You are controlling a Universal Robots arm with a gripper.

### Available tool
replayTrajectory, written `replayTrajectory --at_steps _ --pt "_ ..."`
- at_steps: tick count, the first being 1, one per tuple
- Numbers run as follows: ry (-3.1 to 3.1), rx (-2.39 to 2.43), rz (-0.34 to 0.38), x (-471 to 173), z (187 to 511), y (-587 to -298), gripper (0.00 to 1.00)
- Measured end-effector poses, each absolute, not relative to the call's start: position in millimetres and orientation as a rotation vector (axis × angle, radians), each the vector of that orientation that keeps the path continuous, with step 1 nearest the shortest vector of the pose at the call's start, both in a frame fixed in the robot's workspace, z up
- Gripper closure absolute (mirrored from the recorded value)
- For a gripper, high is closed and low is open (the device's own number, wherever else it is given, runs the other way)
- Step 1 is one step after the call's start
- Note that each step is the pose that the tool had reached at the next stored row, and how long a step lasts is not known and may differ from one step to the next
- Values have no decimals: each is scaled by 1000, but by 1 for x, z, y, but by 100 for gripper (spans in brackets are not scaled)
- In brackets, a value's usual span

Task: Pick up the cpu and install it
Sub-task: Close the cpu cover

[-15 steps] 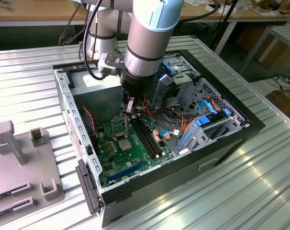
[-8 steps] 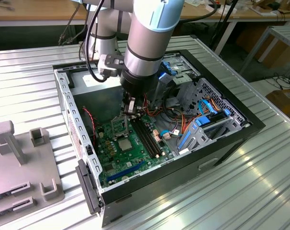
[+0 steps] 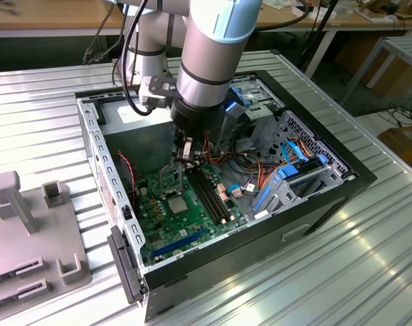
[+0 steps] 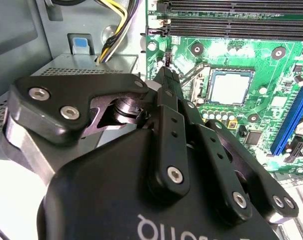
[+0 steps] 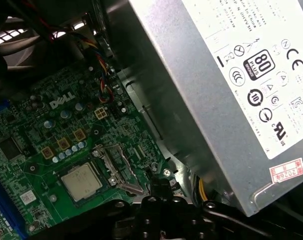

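Note:
The cpu (image 4: pixel 230 87) is a small silver-grey square lying flat in its socket on the green motherboard (image 4: pixel 271 55); it also shows in the first wrist view (image 5: pixel 81 181) and the exterior view (image 3: pixel 177 204). The socket's metal hold-down frame (image 5: pixel 119 166) stands swung open beside the chip. My gripper (image 4: pixel 165 72) hangs inside the open computer case, its black fingers drawn together and holding nothing. Its tip (image 5: pixel 158 182) is just off the open frame's edge, a short way from the cpu. In the exterior view the gripper (image 3: pixel 184 157) hangs above the board's back part.
A grey power supply (image 5: pixel 231 75) stands close beside the gripper, with yellow and black wires (image 4: pixel 116 30) leaving it. Long black memory slots (image 3: pixel 209 193) run next to the socket. Cable bundles and blue drive brackets (image 3: pixel 287 176) fill the case's far side. A grey fixture (image 3: pixel 29 231) stands on the exterior view's left.

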State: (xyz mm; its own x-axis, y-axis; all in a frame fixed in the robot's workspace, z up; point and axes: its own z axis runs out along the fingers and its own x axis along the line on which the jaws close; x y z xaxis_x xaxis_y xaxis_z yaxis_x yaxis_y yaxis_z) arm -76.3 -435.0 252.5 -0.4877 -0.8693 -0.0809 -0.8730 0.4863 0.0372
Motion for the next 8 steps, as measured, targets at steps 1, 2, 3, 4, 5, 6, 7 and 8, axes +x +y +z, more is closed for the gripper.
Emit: replayTrajectory --at_steps 1,2,3,4,5,6,7,8 --pt "2663 -1565 112 -76 253 -435 89" --pt "2662 -1568 112 -76 253 -435 89" --pt "2661 -1570 111 -77 253 -435 89" --pt "2660 -1573 111 -77 254 -435 89" --pt "2659 -1574 110 -77 254 -435 89" --pt "2657 -1577 110 -77 254 -435 89" --pt "2656 -1581 110 -77 254 -435 89" --pt "2654 -1584 109 -77 254 -435 89"
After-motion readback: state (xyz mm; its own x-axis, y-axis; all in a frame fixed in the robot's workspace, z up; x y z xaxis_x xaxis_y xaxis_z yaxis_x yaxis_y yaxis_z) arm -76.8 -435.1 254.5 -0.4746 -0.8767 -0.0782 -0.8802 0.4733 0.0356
